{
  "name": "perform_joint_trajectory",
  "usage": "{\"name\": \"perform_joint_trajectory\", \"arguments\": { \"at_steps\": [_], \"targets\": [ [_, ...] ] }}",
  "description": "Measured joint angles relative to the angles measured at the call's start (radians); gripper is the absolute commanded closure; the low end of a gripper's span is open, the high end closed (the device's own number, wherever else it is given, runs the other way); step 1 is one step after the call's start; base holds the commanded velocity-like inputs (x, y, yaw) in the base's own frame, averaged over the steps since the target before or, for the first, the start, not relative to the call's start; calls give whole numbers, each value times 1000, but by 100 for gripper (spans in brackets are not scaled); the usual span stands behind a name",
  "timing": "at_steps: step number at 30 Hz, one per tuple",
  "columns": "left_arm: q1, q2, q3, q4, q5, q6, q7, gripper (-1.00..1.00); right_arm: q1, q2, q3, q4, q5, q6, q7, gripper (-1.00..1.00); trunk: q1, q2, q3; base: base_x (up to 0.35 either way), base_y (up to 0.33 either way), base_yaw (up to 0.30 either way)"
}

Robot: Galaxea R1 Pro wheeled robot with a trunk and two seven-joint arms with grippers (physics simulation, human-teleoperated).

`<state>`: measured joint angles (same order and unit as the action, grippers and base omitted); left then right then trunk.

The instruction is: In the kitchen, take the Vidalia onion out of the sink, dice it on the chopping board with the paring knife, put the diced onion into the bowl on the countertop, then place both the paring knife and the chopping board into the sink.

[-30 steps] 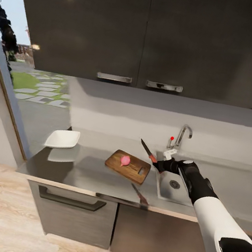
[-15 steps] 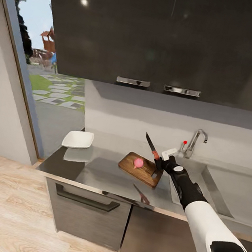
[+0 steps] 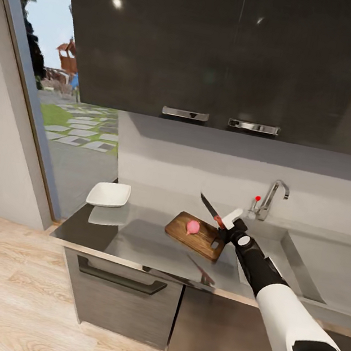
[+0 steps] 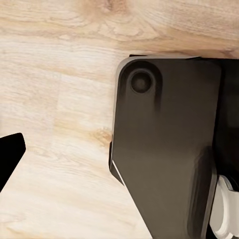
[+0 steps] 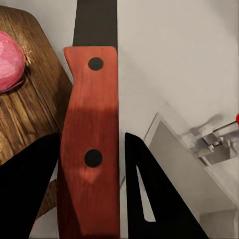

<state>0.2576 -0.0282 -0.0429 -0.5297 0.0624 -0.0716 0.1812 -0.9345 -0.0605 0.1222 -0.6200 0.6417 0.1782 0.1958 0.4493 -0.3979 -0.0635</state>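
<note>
Grey table (image 3: 131, 236) below dark cabinets carries the chopping board (image 3: 196, 236) with the Vidalia onion (image 3: 192, 227) on it, while the right pincer (image 3: 225, 225), clamped on the paring knife (image 3: 211, 209), holds the blade above for dicing.

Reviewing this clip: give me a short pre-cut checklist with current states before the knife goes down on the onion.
1. Paring knife gripped by the right gripper: ok, fingers either side of the red handle.
2. Onion on the chopping board: ok, whole.
3. Blade above the onion: not ok, it points up and away over the countertop.
4. Bowl ready: ok, apart from the board.
5. Left gripper state: empty.
</note>
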Motion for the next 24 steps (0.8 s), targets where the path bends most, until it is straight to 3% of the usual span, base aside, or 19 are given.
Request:
{"name": "perform_joint_trajectory", "arguments": {
  "at_steps": [10,12,15,17,24],
  "targets": [
    [0,0,0,2,0,0,-1,-100,12,19,1,35,16,0,-2,100,0,0,0,0,0,0],
    [0,0,0,2,0,0,-1,-100,14,25,1,46,39,-1,-5,100,0,0,0,0,0,0],
    [0,0,0,3,0,0,-1,-100,17,47,0,83,124,-2,-25,100,0,0,0,0,0,0],
    [0,0,0,3,0,1,-1,-100,17,55,1,100,154,-2,-38,100,0,0,0,0,0,0],
    [0,0,0,5,0,1,-2,-100,18,63,2,118,185,-2,-63,100,0,0,0,0,0,0]
  ]
}}
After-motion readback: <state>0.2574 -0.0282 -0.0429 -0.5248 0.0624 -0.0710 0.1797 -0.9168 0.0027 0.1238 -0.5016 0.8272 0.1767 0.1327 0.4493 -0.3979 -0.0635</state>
